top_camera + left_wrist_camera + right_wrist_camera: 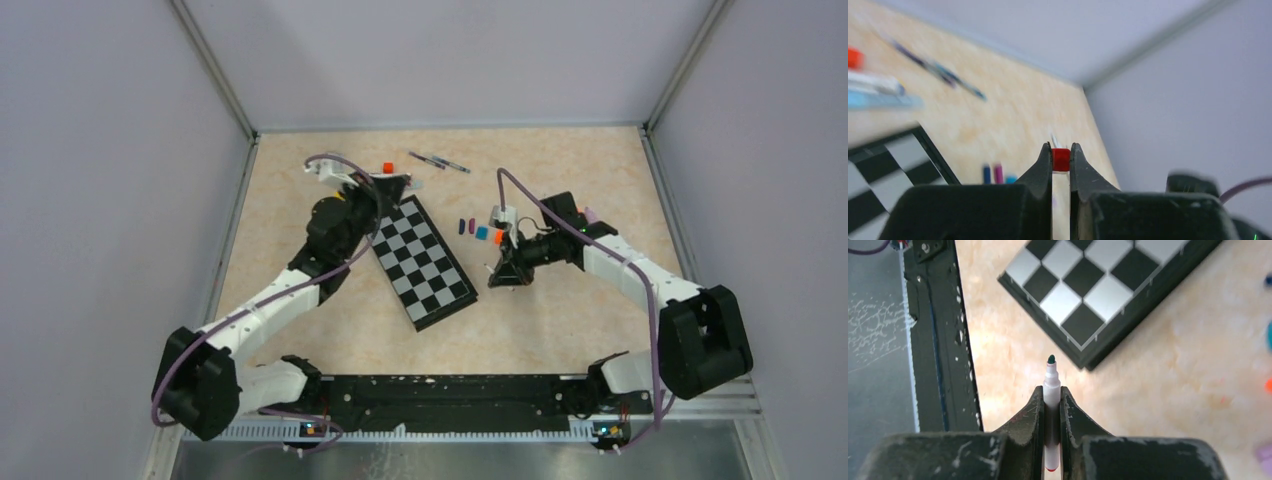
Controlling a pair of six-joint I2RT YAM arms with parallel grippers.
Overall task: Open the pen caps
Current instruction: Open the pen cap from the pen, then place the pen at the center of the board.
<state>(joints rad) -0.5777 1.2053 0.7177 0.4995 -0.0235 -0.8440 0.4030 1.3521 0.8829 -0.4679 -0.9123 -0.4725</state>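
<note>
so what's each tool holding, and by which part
Left tool: small red cap, pinched by its sides at the fingertips. Right tool: white marker, gripped mid-barrel, tip exposed.

Top camera looks down; close wrist cameras share the checkerboard (424, 262) with it.

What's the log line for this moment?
left hand: shut on red cap | right hand: shut on uncapped marker | loose caps: on table
</note>
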